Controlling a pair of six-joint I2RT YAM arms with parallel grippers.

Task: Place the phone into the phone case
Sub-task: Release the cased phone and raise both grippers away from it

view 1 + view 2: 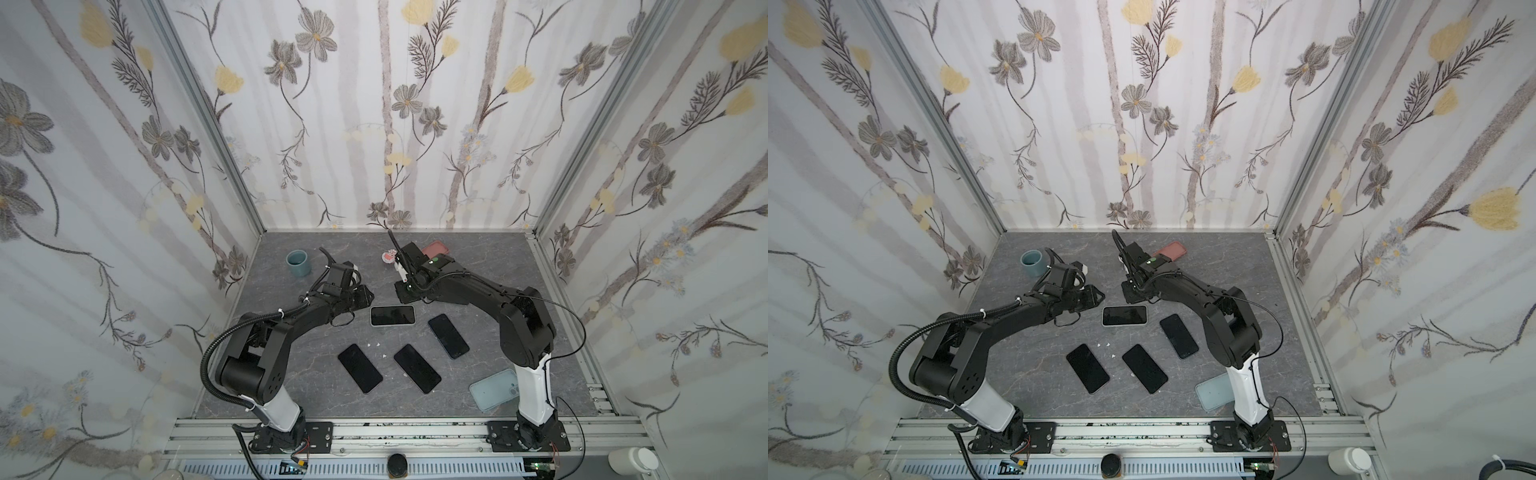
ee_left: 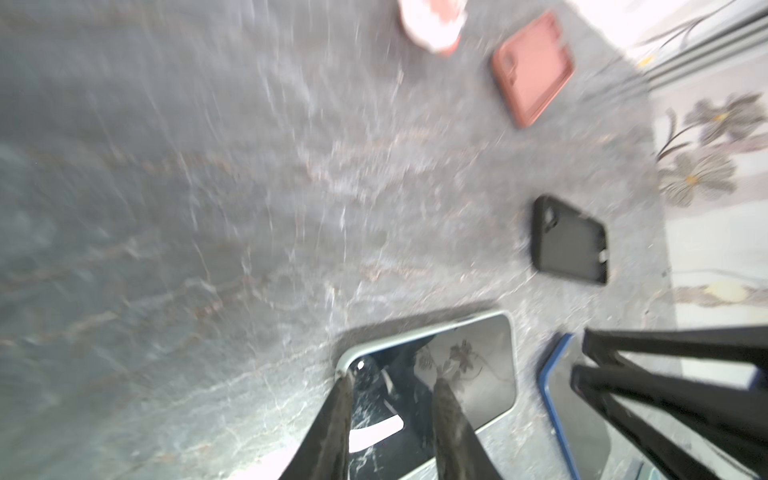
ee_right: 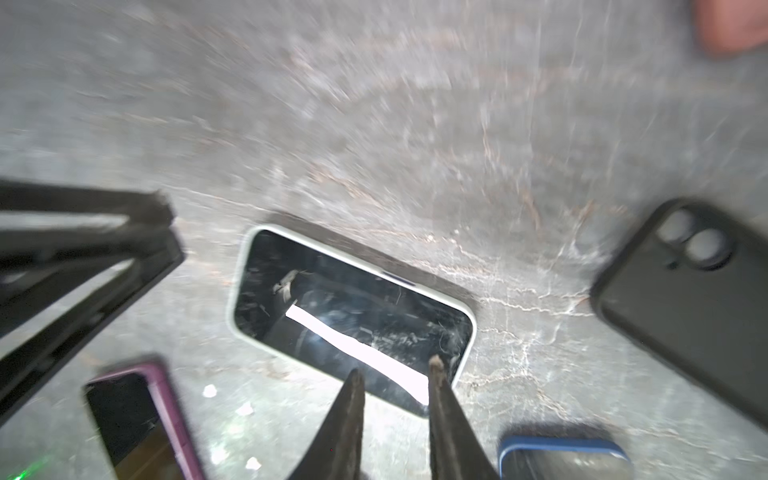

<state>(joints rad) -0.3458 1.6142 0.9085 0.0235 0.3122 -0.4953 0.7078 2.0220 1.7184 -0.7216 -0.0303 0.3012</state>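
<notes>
A phone [image 1: 392,315] lies screen up inside a pale-rimmed phone case [image 3: 464,303] at the table's middle, in both top views. My left gripper [image 1: 365,296] hangs just left of its short end. In the left wrist view the left gripper [image 2: 392,380] is open over the phone [image 2: 469,374], with one fingertip [image 2: 345,380] at the case's corner and nothing between the jaws. My right gripper [image 1: 402,292] hovers just behind the phone. In the right wrist view the right gripper [image 3: 395,368] is open above the phone's [image 3: 353,311] near end and holds nothing.
Three more dark phones [image 1: 360,368] [image 1: 417,368] [image 1: 448,336] lie toward the front. An empty light blue case [image 1: 494,390] sits by the right arm's base. A reddish case [image 1: 436,248], a small pink item [image 1: 388,256] and a grey-blue cup [image 1: 298,263] stand at the back. A black case [image 3: 685,299] lies nearby.
</notes>
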